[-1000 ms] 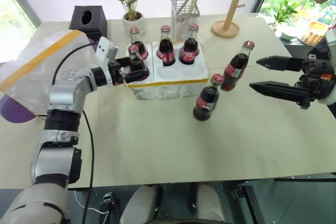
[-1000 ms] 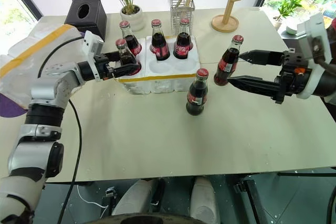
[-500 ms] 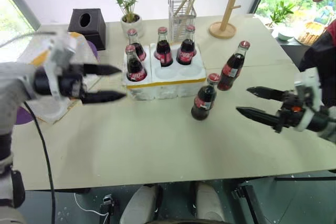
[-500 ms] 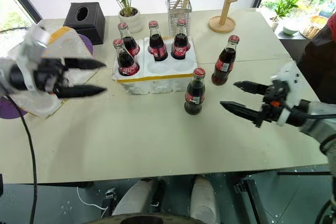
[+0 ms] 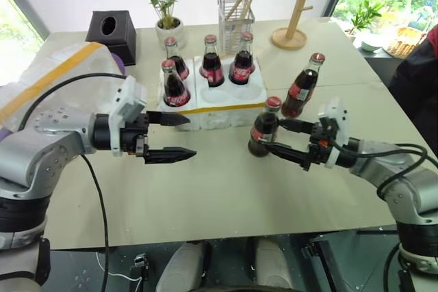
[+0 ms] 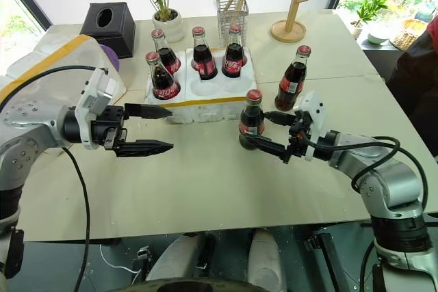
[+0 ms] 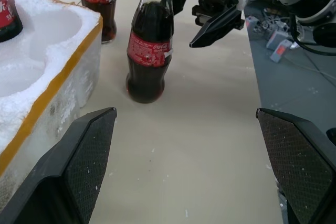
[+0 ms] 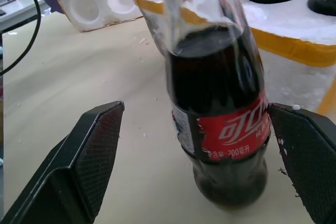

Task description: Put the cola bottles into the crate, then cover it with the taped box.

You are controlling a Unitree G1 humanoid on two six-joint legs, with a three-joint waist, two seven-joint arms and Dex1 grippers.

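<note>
Bottle and jaws — that is the relation the next move turns on. One loose cola bottle (image 6: 251,120) stands upright on the bench (image 6: 205,189), just in front of the crate (image 6: 199,94), its long axis vertical. The right gripper (image 6: 268,132) lies roughly level and points across the bench at it, jaws spread wide with nothing in them, one finger to each side of the bottle's lower body; in the right wrist view the bottle (image 8: 220,114) sits between the two fingers with bench showing between it and the left finger only, so they bracket the glass but I judge they are not yet touching it.

A second loose bottle (image 6: 292,78) stands upright further back and to the right, well apart from either gripper. Four other bottles are already seated in the crate's wells — three along the back row and one at the front left — leaving two front wells open.

The left gripper (image 6: 156,128) hangs level in front of the crate's left end, jaws also wide and empty, pointing toward the near loose bottle from the opposite side; it is clearly the farther of the two from the glass. The taped box (image 6: 41,66) sits at the far left of the bench, beside the left arm, not yet needed.

As I read it, the right arm is the one placed to close on the bottle's body, and the grip should come square to that upright axis, since a glancing touch could tip it.
</note>
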